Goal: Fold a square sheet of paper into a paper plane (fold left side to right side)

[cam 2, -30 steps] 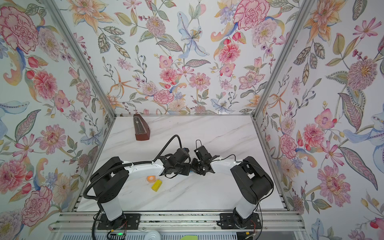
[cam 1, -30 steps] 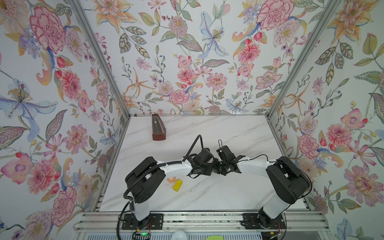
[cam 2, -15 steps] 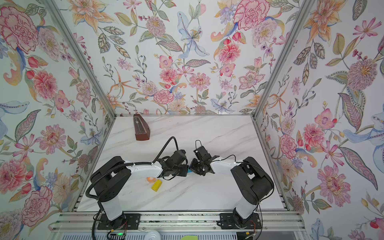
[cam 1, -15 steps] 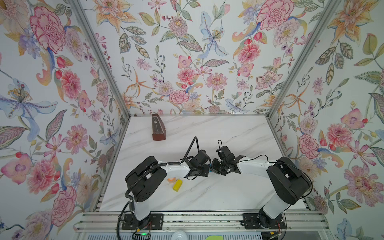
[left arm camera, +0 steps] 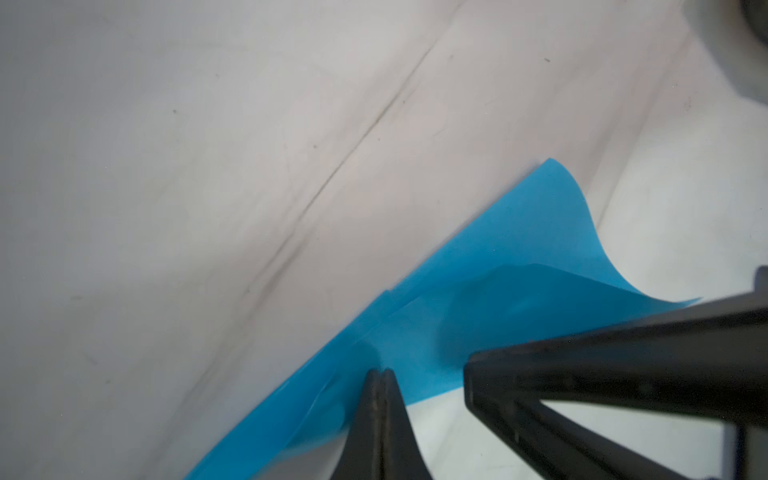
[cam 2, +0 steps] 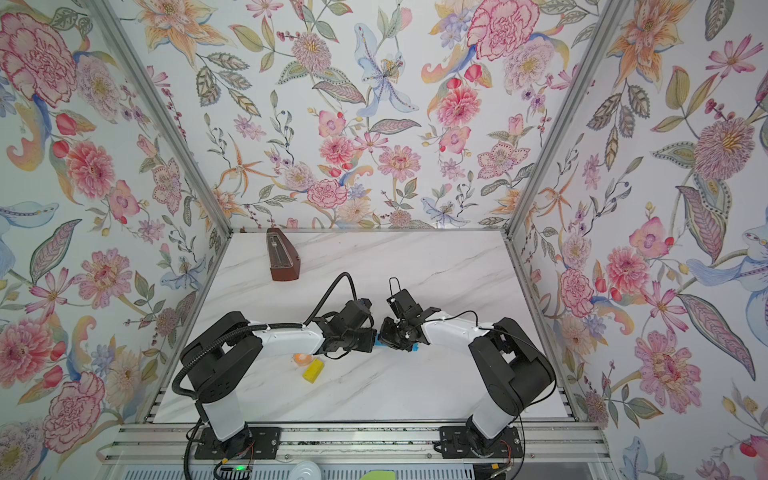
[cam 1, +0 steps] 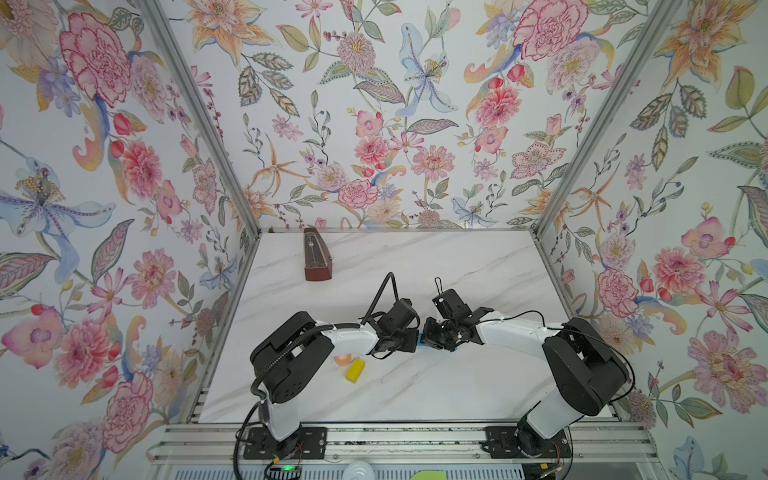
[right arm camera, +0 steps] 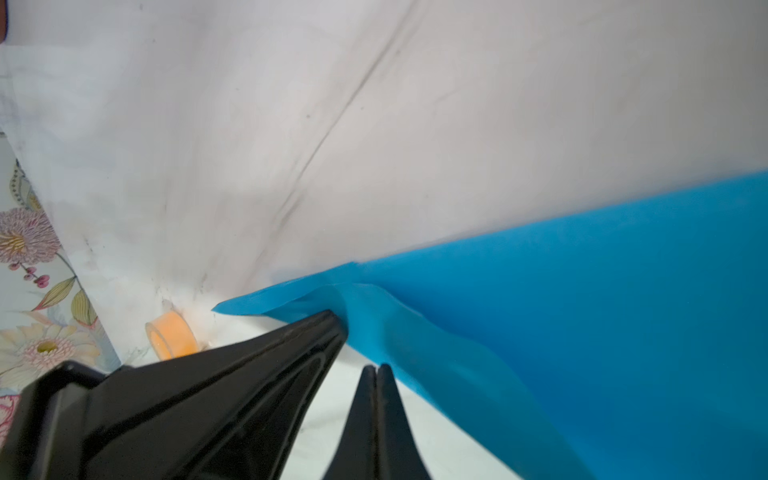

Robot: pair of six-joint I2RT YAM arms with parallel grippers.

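Note:
The square sheet of paper (left arm camera: 519,249) is bright blue and lies creased on the marble table at mid-table. In both top views the two grippers hide it except for slivers (cam 1: 453,349). My left gripper (left arm camera: 381,371) is shut, its tips past the sheet's near edge, pinching it. In the right wrist view the paper (right arm camera: 602,291) bulges up from that tip (right arm camera: 334,318). My right gripper (right arm camera: 377,366) is shut with nothing in it, its tip (left arm camera: 471,368) resting at the sheet's edge. The two grippers meet tip to tip (cam 1: 414,338) (cam 1: 428,334).
A brown wooden metronome (cam 1: 316,259) stands at the back left of the table. A small yellow block (cam 1: 355,370) and an orange tape roll (cam 1: 343,358) lie just in front of my left forearm. Flowered walls close the table in on three sides.
My left jaws have closed the last small gap at the paper's edge, and the left wrist has shifted slightly towards its base. The right gripper has stayed where it was.

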